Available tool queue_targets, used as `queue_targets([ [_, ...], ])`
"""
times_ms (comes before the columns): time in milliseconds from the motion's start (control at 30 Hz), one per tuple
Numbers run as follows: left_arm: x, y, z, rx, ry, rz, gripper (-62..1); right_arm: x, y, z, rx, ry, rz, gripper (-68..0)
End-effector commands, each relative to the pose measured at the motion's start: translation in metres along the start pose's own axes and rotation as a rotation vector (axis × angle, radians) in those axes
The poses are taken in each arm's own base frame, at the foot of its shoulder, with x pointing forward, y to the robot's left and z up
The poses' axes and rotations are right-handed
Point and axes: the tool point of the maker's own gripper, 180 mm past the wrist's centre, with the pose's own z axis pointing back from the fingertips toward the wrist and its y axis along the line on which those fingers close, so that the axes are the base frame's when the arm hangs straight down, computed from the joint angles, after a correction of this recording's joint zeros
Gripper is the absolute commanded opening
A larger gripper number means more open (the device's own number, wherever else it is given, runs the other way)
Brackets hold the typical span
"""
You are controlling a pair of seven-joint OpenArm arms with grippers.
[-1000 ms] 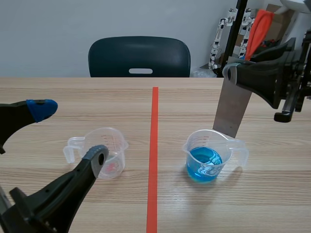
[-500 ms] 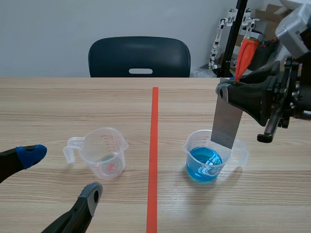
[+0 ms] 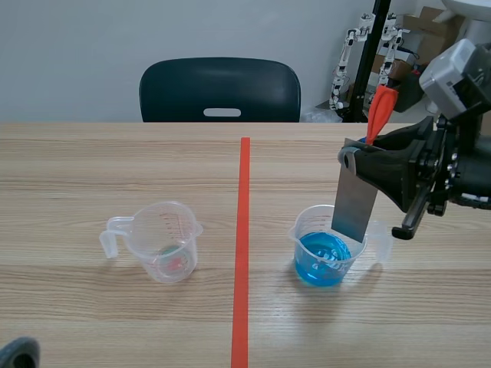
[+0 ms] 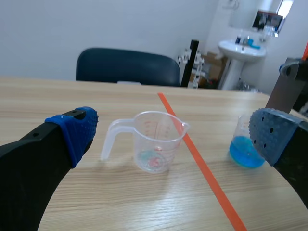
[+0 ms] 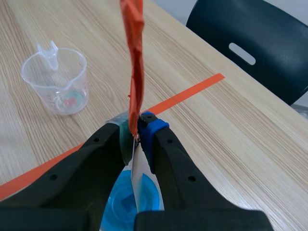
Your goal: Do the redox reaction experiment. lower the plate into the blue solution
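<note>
Pale wooden table across the whole scene view, grey wall behind, dark chair at upper centre, orange-red tape line down the middle of the frame. Left of the line, in the lower left centre: empty cup of clear plastic, handle to the left, faint pink trace on the bottom. Right of the line, in the lower right centre: measuring cup with the blue solution, handle to the right.

Right gripper at the middle right of the frame, on the arm from the right edge. Pinches the top of the metal plate, one finger pressed on each face. Holds the plate upright, a little tilted, over the measuring cup, lower edge inside the rim. Cannot tell if this edge touches the liquid. Orange-red strip in the same grip, pointing up above the fingers.

Right wrist view: same pinch from above, plate going down between the fingers to the blue solution directly under the gripper, empty cup ahead beyond the tape line.

Left gripper in the left wrist view: fingers spread wide, nothing between the pads. Empty cup just ahead, measuring cup ahead near the right finger. In the scene view only a grey tip in the bottom left corner.
</note>
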Motion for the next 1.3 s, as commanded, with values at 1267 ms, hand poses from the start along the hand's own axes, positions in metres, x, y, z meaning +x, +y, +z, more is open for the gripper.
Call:
queue_targets([
  [1267,-0.036,-0.017,0.059,-0.068,-0.010,-0.177,1.4,-0.047,0.016,-0.010,0.031,-0.017,0.058,-66.9],
])
